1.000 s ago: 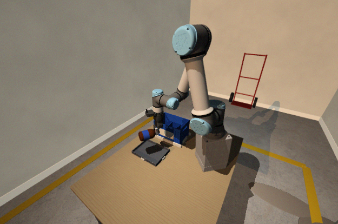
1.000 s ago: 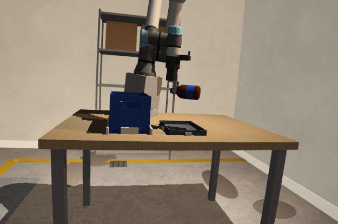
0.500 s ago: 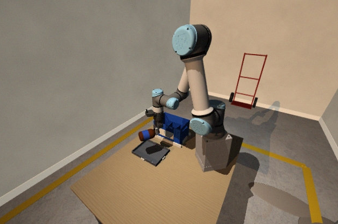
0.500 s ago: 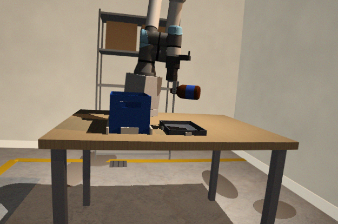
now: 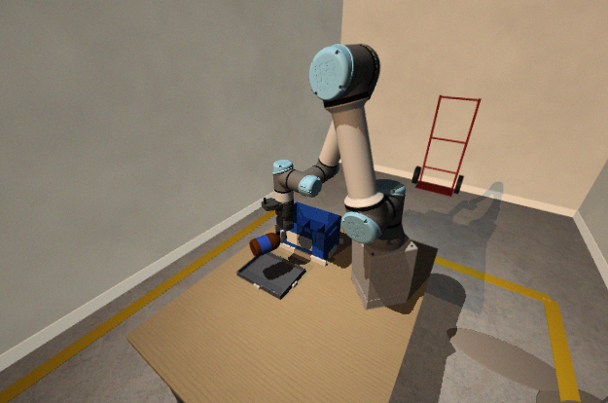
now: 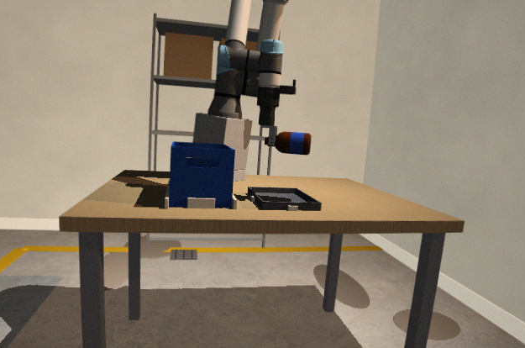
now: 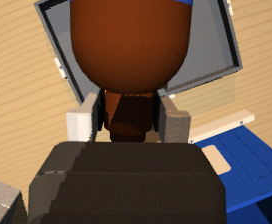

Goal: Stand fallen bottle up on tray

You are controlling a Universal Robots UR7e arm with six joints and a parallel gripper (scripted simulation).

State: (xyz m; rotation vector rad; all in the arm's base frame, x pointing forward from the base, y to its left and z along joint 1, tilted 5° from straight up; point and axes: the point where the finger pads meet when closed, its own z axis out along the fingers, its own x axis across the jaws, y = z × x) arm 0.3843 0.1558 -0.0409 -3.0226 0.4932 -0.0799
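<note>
A brown bottle [image 5: 265, 244] [image 6: 296, 143] [image 7: 131, 45] with a blue label hangs in the air, lying nearly level. My gripper [image 5: 280, 236] [image 6: 271, 138] [image 7: 128, 99] points down and is shut on the bottle's neck. The bottle's base points away from the fingers, to the right in the exterior view. The dark grey tray [image 5: 260, 282] [image 6: 312, 206] [image 7: 234, 70] lies flat on the table below the bottle, with a shadow across it. In the wrist view the bottle hides the middle of the tray.
The blue crate [image 5: 328, 238] [image 6: 202, 181] [image 7: 257, 150] stands beside the tray, close to the gripper's side. Pale blocks [image 6: 201, 203] [image 7: 224, 127] sit at the crate's foot, and small pale blocks [image 6: 292, 208] [image 7: 60, 68] at the tray's edges. The wooden table [image 5: 273, 341] [image 6: 383, 210] carries both.
</note>
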